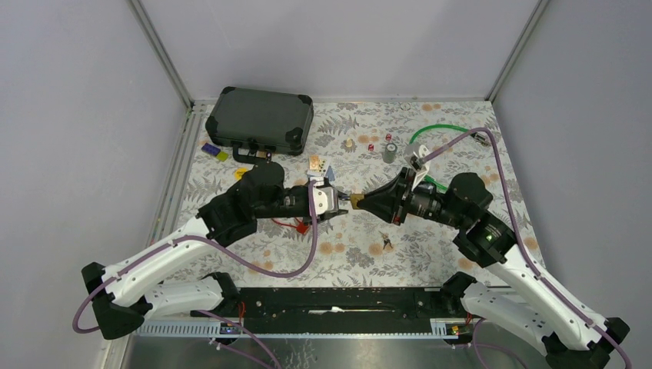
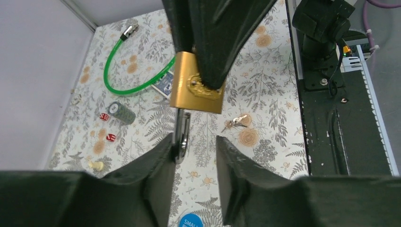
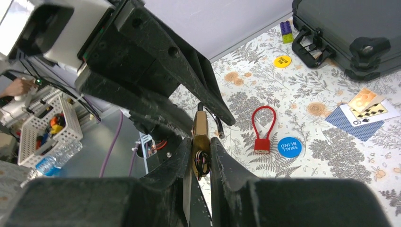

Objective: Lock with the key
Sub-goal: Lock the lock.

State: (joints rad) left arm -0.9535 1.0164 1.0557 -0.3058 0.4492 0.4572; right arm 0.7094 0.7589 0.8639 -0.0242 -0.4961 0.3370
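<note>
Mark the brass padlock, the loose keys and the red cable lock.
brass padlock (image 2: 187,92): left wrist view, bare brass face.
loose keys (image 2: 236,122): left wrist view, key bunch middle.
red cable lock (image 3: 261,144): right wrist view, red body.

walls (image 1: 338,46): plain grey, behind and either side of the black case (image 1: 261,119) | corner posts (image 1: 163,55): bare metal, one just behind the case | table (image 1: 430,257): fern-and-flower print cloth under the case | white wire basket (image 3: 47,124): beyond the table edge, well apart from the case | light: even, soft
</note>
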